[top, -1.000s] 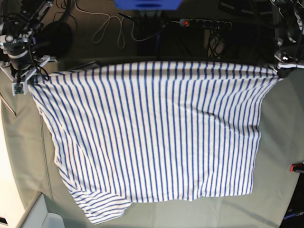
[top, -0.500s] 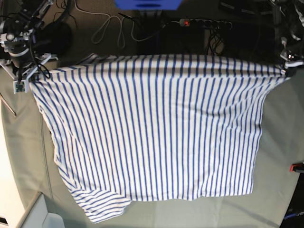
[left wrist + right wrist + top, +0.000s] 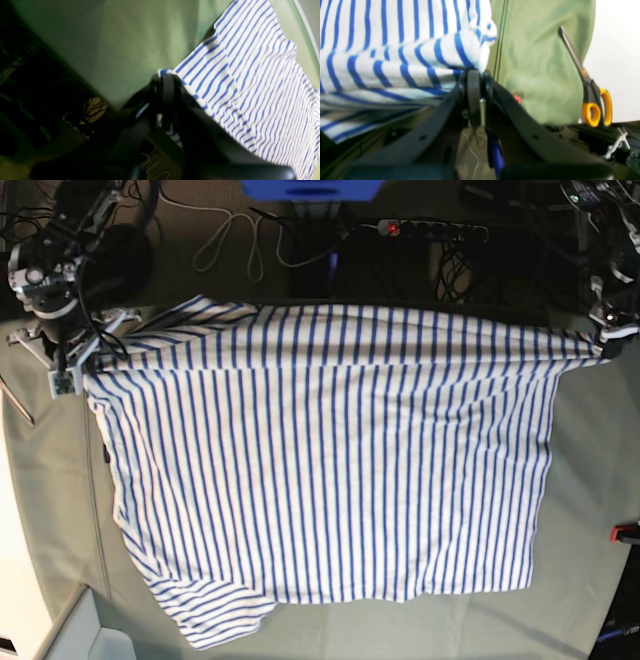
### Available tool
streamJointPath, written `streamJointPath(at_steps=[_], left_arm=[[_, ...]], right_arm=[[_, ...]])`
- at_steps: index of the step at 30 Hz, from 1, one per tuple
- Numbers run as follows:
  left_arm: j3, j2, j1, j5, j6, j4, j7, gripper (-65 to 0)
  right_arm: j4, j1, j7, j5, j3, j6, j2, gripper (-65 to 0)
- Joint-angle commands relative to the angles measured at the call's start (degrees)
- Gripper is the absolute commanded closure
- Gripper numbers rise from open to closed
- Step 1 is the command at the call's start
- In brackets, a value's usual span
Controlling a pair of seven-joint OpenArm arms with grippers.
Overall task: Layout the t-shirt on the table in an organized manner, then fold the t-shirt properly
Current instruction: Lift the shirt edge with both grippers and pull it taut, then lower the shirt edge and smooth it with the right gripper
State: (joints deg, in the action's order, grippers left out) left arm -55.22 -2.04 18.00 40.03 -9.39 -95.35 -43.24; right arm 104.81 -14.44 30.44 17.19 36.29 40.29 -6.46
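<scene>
The white t-shirt [image 3: 330, 460] with thin blue stripes lies spread over the grey-green table [image 3: 590, 480], its far edge lifted and stretched taut between both arms. My left gripper [image 3: 604, 340] at the base view's right is shut on one far corner of the t-shirt [image 3: 237, 82]; the black fingers [image 3: 168, 93] pinch the hem. My right gripper [image 3: 72, 360] at the base view's left is shut on the other far corner, where the t-shirt [image 3: 402, 52] bunches over the fingertips [image 3: 473, 85]. A sleeve [image 3: 215, 620] lies crumpled at the near left.
Cables [image 3: 235, 240] and a power strip [image 3: 430, 227] lie on the floor beyond the table's far edge. Orange-handled scissors [image 3: 591, 100] lie across the table's edge in the right wrist view. A red clamp [image 3: 625, 532] sits on the right edge.
Both grippers have kept the far edge raised and moved it slightly. A sleeve has come into view at the far left, and the right gripper has shifted slightly inward.
</scene>
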Motion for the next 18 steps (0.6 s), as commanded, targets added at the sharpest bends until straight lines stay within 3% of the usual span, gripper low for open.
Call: streamJointPath(at_steps=[1, 18], left_arm=[[0.4, -0.7, -0.4, 0.5, -0.3, -1.0, 1.4, -0.2], [0.5, -1.2, 1.2, 0.7, -0.3, -1.0, 1.4, -0.2]], right_arm=[[0.4, 1.0, -1.0, -0.4, 0.1, -0.3, 0.4, 0.0], [-7.4, 6.7, -1.5, -0.3, -0.6, -0.3, 0.8, 0.0]])
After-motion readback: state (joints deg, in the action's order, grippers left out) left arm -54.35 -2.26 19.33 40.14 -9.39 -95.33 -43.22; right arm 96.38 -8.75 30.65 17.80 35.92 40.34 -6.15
